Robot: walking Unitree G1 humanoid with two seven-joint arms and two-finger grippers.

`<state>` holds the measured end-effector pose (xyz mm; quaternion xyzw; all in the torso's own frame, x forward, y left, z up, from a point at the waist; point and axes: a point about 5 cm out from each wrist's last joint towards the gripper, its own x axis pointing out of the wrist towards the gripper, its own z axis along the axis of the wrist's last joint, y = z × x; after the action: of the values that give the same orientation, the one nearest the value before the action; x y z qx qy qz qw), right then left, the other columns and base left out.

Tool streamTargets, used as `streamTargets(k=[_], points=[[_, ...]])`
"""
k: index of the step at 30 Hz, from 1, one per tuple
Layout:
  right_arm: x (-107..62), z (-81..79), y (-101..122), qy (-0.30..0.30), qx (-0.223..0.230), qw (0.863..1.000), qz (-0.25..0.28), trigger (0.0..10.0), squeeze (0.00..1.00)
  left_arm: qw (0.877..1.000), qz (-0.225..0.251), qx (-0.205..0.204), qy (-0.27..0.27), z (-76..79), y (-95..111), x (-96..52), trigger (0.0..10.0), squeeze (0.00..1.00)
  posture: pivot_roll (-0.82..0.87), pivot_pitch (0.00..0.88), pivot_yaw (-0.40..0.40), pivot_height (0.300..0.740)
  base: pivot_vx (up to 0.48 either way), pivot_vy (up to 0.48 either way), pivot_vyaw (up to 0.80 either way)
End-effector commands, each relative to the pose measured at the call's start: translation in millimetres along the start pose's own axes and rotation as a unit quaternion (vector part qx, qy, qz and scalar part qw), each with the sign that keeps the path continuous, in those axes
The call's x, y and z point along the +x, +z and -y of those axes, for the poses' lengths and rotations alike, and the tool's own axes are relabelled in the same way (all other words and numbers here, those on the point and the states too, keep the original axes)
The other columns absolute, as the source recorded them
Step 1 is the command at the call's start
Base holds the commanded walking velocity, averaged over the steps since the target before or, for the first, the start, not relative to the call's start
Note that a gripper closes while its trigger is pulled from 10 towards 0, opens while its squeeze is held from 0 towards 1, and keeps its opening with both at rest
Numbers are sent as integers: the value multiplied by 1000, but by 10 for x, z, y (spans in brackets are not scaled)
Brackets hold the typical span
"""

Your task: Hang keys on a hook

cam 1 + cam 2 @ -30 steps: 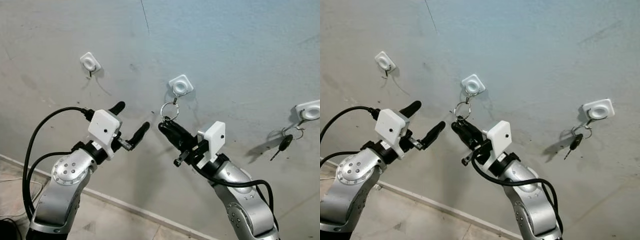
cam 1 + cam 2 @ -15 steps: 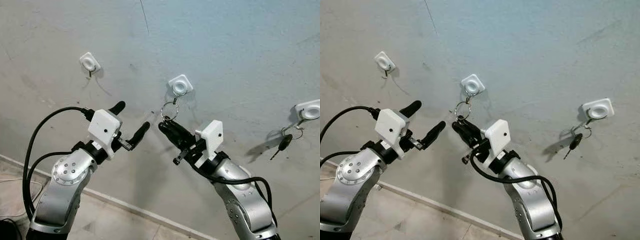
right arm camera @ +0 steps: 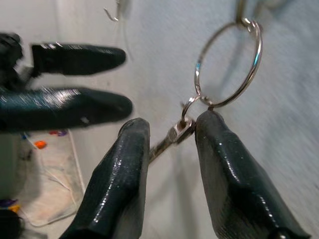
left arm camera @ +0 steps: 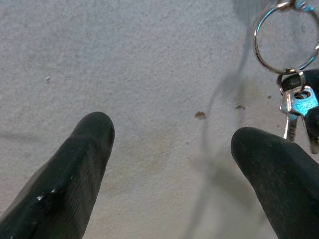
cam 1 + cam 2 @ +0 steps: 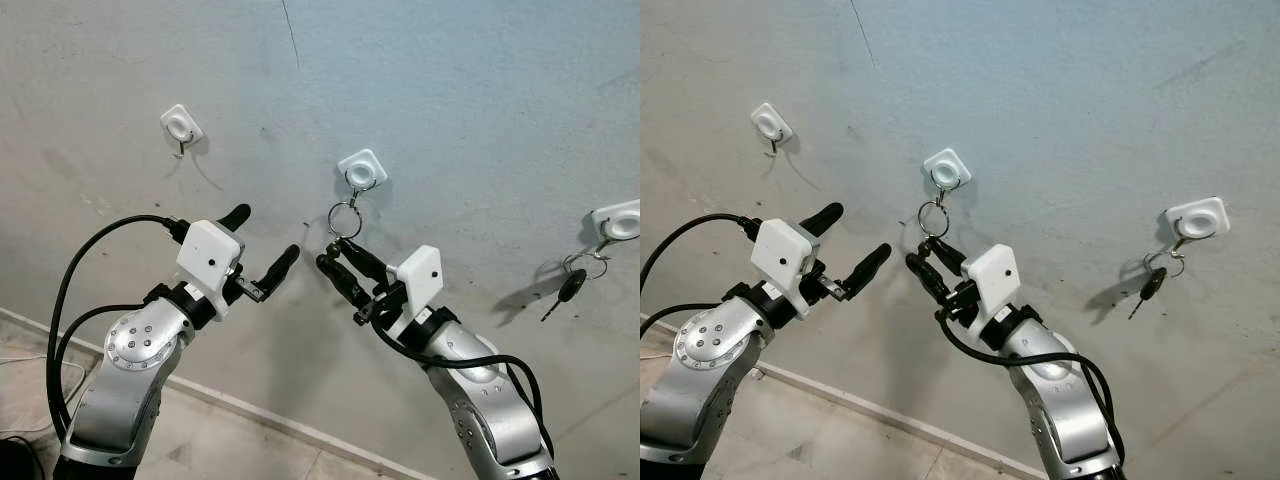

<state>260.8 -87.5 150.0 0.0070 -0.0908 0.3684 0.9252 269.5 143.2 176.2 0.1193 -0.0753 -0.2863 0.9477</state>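
Grey plaster wall (image 5: pixel 470 90), three white hooks. Head view: key ring (image 5: pixel 343 219) hangs on the middle hook (image 5: pixel 361 170); right gripper (image 5: pixel 343 262) just below it, jaws spread. Left gripper (image 5: pixel 262 245) beside it, jaws spread, empty. Far-right hook (image 5: pixel 619 221) already carries a black-headed key (image 5: pixel 569 287).

Left wrist: small silver keys (image 4: pixel 295 107) dangle under the ring, close to the wall.

Right wrist: fingers (image 3: pixel 122 169) flank the keys without pinching. Light, rigid, slippery metal that swings freely; best gripped at the key heads. Open room to back out down and away from the wall.
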Motion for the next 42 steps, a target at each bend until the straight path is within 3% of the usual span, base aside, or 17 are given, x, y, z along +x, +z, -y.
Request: streamTargets(k=[1, 12, 15, 23, 27, 37, 39, 40, 41, 42], points=[[-32, 32, -1, -11, -9, 1000, -2, 10000, 1000, 1000, -1, 1, -6, 14, -12, -4, 10000, 0, 260, 0, 2, 740, 0, 0, 0], [-316, 196, 42, -84, -21, 996, -6, 10000, 1000, 1000, -14, -4, 15, 3, -98, -86, 10000, 0, 238, 0, -23, 740, 0, 0, 0], [-501, 253, 85, -113, -20, 993, -12, 10000, 1000, 999, -24, -11, 35, -4, -149, -159, 10000, 0, 224, 0, -37, 740, 0, 0, 0], [-796, 289, 140, -175, -23, 984, -33, 10000, 1000, 993, -62, -3, 96, -59, -293, -376, 10000, 0, 199, 0, -62, 740, 0, 0, 0], [-935, 214, 119, -207, -9, 977, -46, 10000, 1000, 986, -88, 2, 143, -123, -381, -487, 10000, 0, 186, 8, -78, 740, 0, 0, 0], [-1125, -80, 27, -262, 21, 961, -86, 10000, 1000, 977, -119, 6, 178, -97, -475, -626, 10000, 0, 172, 26, -83, 740, 0, 0, 0], [-1133, -89, 12, -274, 24, 957, -92, 10000, 827, 977, -120, 6, 178, -101, -479, -612, 10000, 0, 170, 27, -82, 740, 0, 0, 0], [-1134, -83, 7, -285, 32, 954, -92, 10000, 427, 977, -120, 3, 178, -112, -480, -597, 10000, 0, 169, 27, -81, 740, 0, 0, 0], [-1135, -84, 9, -287, 34, 953, -92, 10000, 341, 977, -120, 3, 178, -112, -480, -596, 10000, 0, 169, 27, -81, 740, 0, 0, 0], [-1139, -76, 7, -293, 36, 951, -94, 10000, 90, 977, -120, 2, 178, -117, -475, -588, 10000, 0, 166, 25, -80, 740, 0, 0, 0]])
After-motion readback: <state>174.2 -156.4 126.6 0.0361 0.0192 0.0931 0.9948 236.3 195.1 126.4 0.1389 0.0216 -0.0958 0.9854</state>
